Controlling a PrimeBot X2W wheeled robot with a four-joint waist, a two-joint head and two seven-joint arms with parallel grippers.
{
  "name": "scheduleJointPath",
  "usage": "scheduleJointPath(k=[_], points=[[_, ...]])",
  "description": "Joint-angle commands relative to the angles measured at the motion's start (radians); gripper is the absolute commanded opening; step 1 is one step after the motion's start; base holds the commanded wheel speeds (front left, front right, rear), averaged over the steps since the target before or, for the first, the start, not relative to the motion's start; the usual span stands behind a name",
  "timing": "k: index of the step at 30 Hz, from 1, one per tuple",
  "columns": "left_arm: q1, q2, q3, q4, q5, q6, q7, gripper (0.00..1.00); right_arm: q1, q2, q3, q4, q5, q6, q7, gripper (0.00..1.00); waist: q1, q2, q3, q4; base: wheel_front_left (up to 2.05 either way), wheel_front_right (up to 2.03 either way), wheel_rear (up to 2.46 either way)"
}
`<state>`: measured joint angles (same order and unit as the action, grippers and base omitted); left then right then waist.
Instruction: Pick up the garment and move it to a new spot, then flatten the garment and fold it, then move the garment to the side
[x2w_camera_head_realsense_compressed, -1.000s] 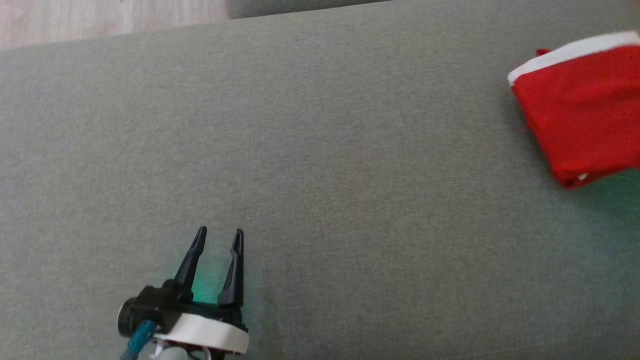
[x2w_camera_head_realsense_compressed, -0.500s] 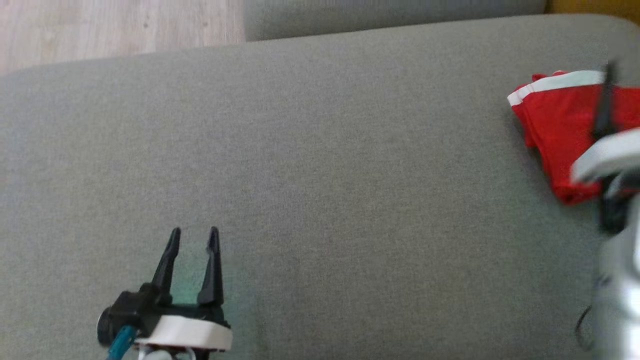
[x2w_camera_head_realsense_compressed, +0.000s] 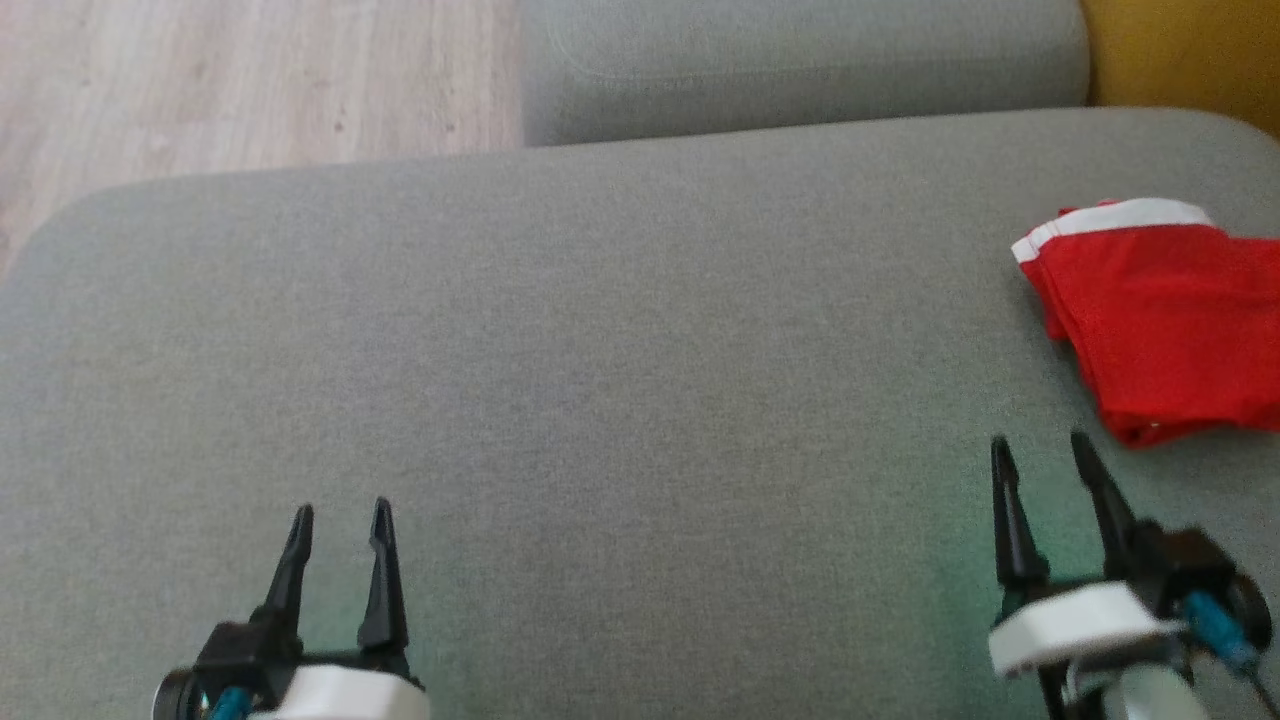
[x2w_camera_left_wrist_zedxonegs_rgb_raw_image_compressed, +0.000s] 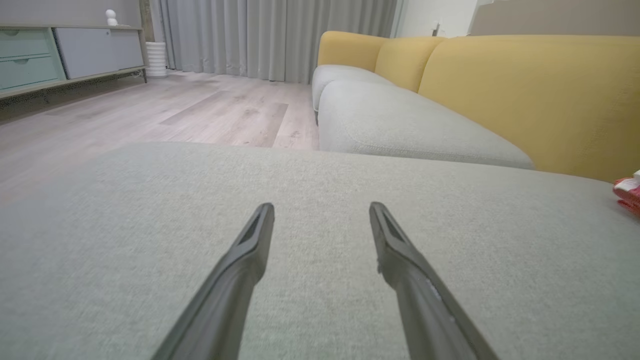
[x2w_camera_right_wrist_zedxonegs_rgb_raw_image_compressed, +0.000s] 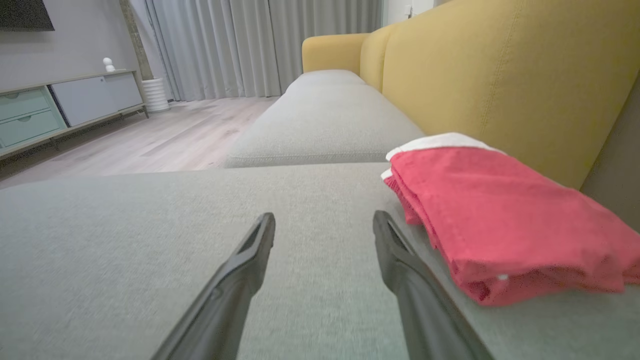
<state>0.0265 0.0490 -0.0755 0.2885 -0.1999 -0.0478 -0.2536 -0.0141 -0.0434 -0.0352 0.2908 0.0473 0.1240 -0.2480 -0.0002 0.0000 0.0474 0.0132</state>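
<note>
At the right end of the grey sofa seat lies one folded red garment, white band at its far edge. Its right side leaves the frame, so its long axis cannot be judged. It sits just ahead-right of the right pincer, not touching; the left pincer is well apart. Two pincers, both wide and empty.

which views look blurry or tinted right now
Head view: soft throughout, with a green glow on the cushion by the left gripper and right gripper. Left wrist view: fingers smeared low down, room sharper. Right wrist view: same, garment fairly crisp.
</note>
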Motion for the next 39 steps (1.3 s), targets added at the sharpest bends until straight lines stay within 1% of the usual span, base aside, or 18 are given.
scheduleJointPath(k=[1, 5, 13, 14, 15, 19, 39], points=[[-0.012, 0.001, 0.040, -0.011, 0.008, 0.007, -0.008, 1.00, 0.009, -0.007, 0.044, -0.057, 0.011, 0.007, -0.013, 1.00, 0.0002, 0.0000, -0.024, 0.009, 0.00, 0.00, 0.00], [0.008, 0.001, 0.040, 0.007, 0.009, 0.015, -0.008, 1.00, 0.064, -0.007, 0.067, -0.089, 0.029, 0.007, -0.013, 1.00, 0.0002, 0.0000, -0.043, 0.011, 0.00, 0.00, 0.00], [0.017, 0.001, 0.035, 0.024, 0.013, 0.032, -0.008, 1.00, 0.065, -0.007, 0.065, -0.122, 0.046, 0.007, -0.014, 1.00, 0.0002, 0.0000, -0.060, 0.011, 0.00, 0.00, 0.00], [0.018, 0.001, 0.035, 0.023, 0.002, 0.033, -0.008, 0.00, 0.064, -0.007, 0.063, -0.125, 0.045, 0.007, -0.014, 0.00, 0.0002, 0.0000, -0.062, 0.010, 0.00, 0.00, 0.00], [0.042, 0.000, 0.007, 0.057, 0.001, 0.030, 0.000, 0.00, 0.099, 0.000, 0.043, -0.084, 0.041, 0.000, 0.000, 0.00, 0.0002, 0.0000, -0.062, 0.010, 0.00, 0.00, 0.00], [0.051, 0.000, 0.010, 0.107, -0.007, 0.029, 0.009, 0.00, 0.117, 0.000, 0.047, -0.032, 0.050, -0.001, 0.003, 0.00, 0.0002, 0.0000, -0.062, 0.010, 0.00, 0.00, 0.00], [0.022, 0.000, 0.037, 0.082, -0.233, 0.011, 0.066, 0.00, 0.083, -0.012, 0.042, -0.035, 0.307, 0.000, 0.048, 0.00, 0.0002, 0.0000, -0.060, 0.006, 0.00, 0.00, 0.00]])
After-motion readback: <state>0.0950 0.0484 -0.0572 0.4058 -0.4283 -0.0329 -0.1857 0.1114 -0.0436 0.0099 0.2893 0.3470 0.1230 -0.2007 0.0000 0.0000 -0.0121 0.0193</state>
